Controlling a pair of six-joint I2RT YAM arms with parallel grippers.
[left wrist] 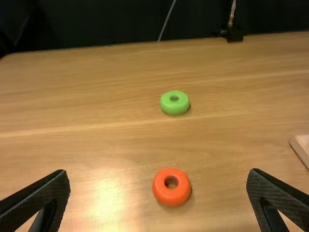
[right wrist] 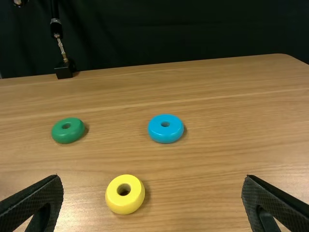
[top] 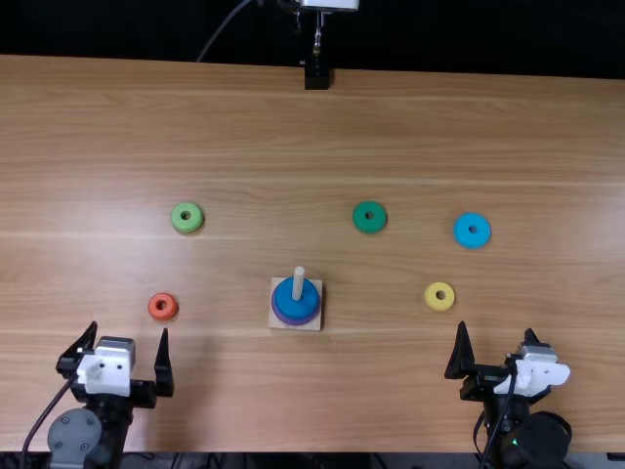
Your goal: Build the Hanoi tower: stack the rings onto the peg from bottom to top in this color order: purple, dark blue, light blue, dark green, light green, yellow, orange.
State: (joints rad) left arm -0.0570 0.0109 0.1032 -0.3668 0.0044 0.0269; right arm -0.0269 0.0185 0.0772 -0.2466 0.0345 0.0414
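The stack assembly is located near the middle of the table. It is formed by a square wooden base and a pale peg, which is held upright. Two rings are seated around the peg: the purple ring underneath and the dark blue ring directly on top of it. The upper part of the peg is left exposed above them.

Five rings are laid flat on the wood, apart from one another. In the top view, the light green ring is positioned beyond and to the left of the base, and the orange ring is placed left of the base, nearer the left arm. The dark green ring is found beyond and to the right of the base. The light blue ring is set farther right, and the yellow ring is located between the base and the light blue ring, closer to the near edge.

A black stand is mounted at the far edge, beyond the stack; a dark backdrop is hung behind it.

The left gripper is held with its fingers spread wide near the orange ring. The right gripper is likewise held with its fingers apart, near the yellow ring.
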